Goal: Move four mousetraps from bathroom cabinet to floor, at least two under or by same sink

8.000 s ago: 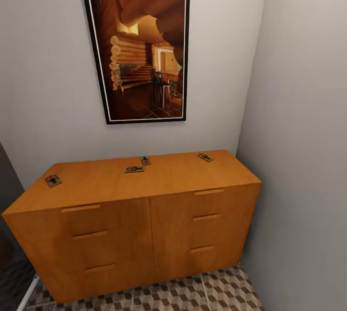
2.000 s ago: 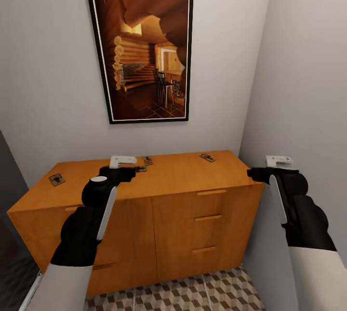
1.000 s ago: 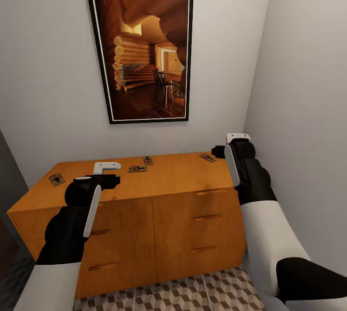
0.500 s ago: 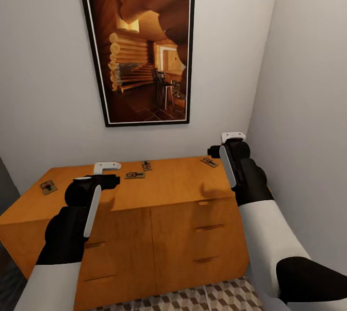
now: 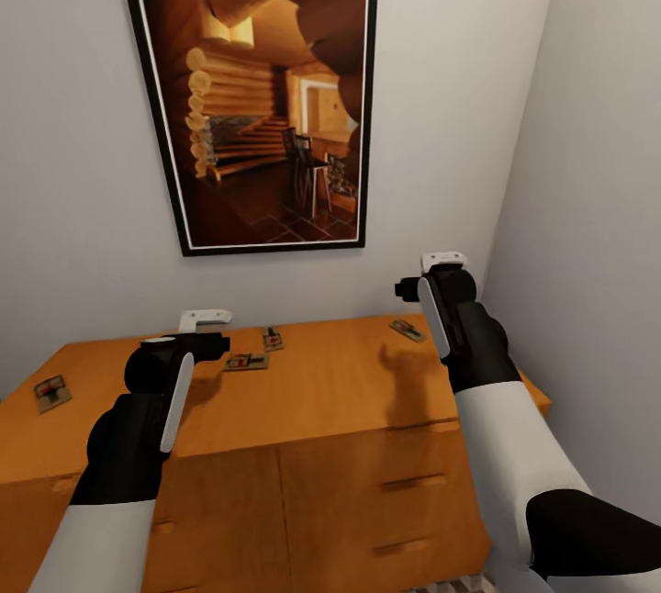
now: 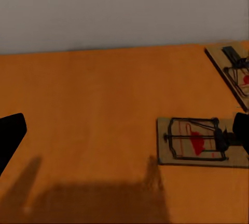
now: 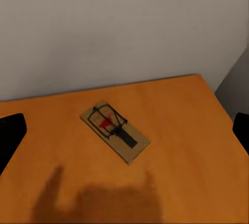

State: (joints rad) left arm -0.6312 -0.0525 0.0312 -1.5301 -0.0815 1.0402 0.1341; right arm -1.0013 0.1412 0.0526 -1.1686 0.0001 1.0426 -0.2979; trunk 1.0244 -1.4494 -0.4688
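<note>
- Head view: the orange-brown cabinet (image 5: 321, 391) stands against a pale wall under a framed picture (image 5: 266, 88) of a log interior; the picture's top is cut off by the frame edge, and so is the cabinet's lower front.
- Four mousetraps lie flat on the cabinet top: one at the far left (image 5: 51, 391), two near each other in the middle (image 5: 246, 361) (image 5: 273, 338), one toward the right (image 5: 407, 330).
- From the head they are small; wire and red marks are hard to make out.
- The left gripper (image 5: 207, 322) hovers above the top just beside the middle pair, its fingers hidden behind the wrist.
- Left wrist view: one mousetrap (image 6: 199, 142) lies just ahead with its red mark clear, and a second (image 6: 234, 70) is cut off at the edge. Dark fingertips (image 6: 10, 138) show at both edges, spread wide with nothing between them.
- The right gripper (image 5: 408, 285) hangs above the right-hand mousetrap, its shadow on the wood.
- Right wrist view: that mousetrap (image 7: 115, 130) lies diagonally, untouched. The fingertips (image 7: 10, 133) sit at the picture's two sides, wide apart and empty.
</note>
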